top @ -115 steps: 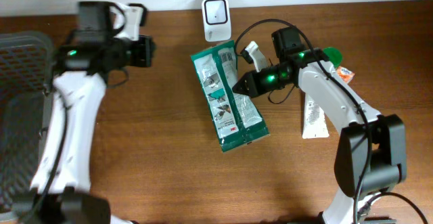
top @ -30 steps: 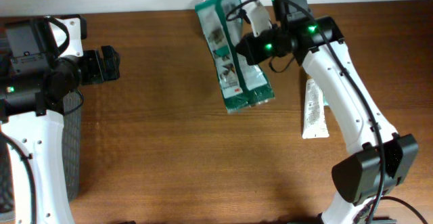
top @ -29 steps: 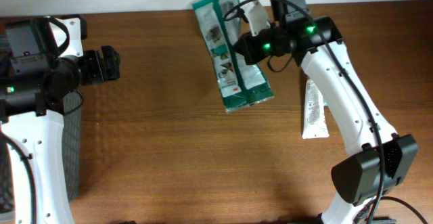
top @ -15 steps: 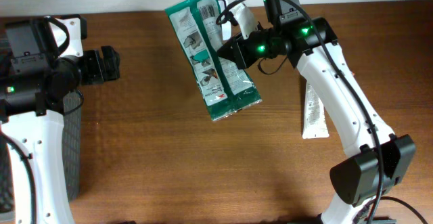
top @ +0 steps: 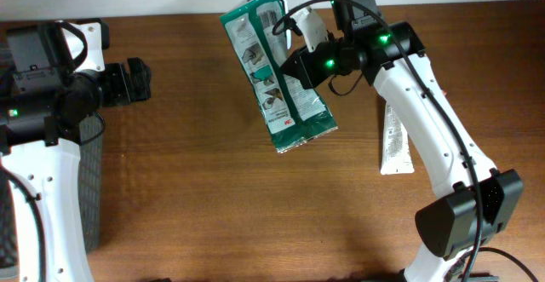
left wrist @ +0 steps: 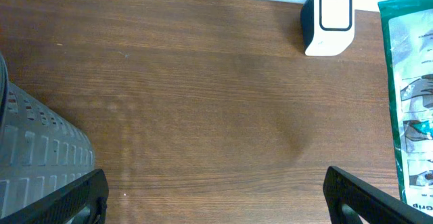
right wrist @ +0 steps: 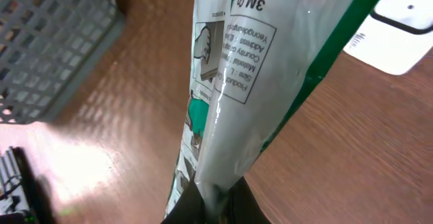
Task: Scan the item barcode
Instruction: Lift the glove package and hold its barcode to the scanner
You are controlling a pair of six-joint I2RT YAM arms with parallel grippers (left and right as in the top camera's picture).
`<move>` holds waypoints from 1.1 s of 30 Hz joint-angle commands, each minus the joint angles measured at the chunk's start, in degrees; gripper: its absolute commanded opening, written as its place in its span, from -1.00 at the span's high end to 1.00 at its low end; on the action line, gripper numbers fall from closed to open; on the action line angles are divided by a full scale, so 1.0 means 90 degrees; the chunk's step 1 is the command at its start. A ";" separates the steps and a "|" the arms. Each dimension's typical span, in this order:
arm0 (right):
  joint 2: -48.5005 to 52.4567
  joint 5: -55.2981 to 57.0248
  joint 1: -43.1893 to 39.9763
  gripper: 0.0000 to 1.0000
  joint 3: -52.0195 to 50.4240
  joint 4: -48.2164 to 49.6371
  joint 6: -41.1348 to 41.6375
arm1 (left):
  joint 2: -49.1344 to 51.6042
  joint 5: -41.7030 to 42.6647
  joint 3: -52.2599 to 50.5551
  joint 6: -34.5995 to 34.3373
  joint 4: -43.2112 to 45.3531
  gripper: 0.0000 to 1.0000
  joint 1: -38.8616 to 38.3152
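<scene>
The item is a long green and white packet [top: 274,73], held up off the table and tilted, with a barcode near its top end [top: 271,14]. My right gripper [top: 295,67] is shut on the packet's face, near its middle. In the right wrist view the packet [right wrist: 257,75] rises from the pinched fingers [right wrist: 215,207]. A white scanner [right wrist: 404,21] stands behind it, to the right. The left wrist view shows the scanner [left wrist: 328,19] at the table's back and the packet [left wrist: 409,109] at the right edge. My left gripper [top: 138,82] stays open at the far left, holding nothing.
A white tube [top: 396,141] lies on the table under the right arm. A grey mesh basket [top: 92,188] stands at the left edge; the basket [left wrist: 34,146] also fills the left wrist view's lower left corner. The table's back edge meets a white wall.
Over the last second my right gripper swung the packet left and raised it, tilting it more, then eased it back slightly right. The left arm has not moved.
</scene>
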 commanded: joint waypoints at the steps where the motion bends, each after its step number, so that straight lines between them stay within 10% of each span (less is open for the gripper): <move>1: -0.0197 0.0486 0.0007 0.92 0.0165 -0.0034 -0.0095 | -0.0053 0.0095 0.0080 0.0078 0.0007 -0.98 -0.0007; 15: 0.0427 0.4864 0.0935 0.92 0.0163 0.1362 -0.1027 | -0.0053 0.0095 0.0080 0.0078 0.0007 -0.98 -0.0007; 33: 0.3075 1.0083 0.1265 0.92 0.0163 0.5809 -0.5989 | -0.0053 0.0095 0.0080 0.0075 0.0007 -0.98 -0.0007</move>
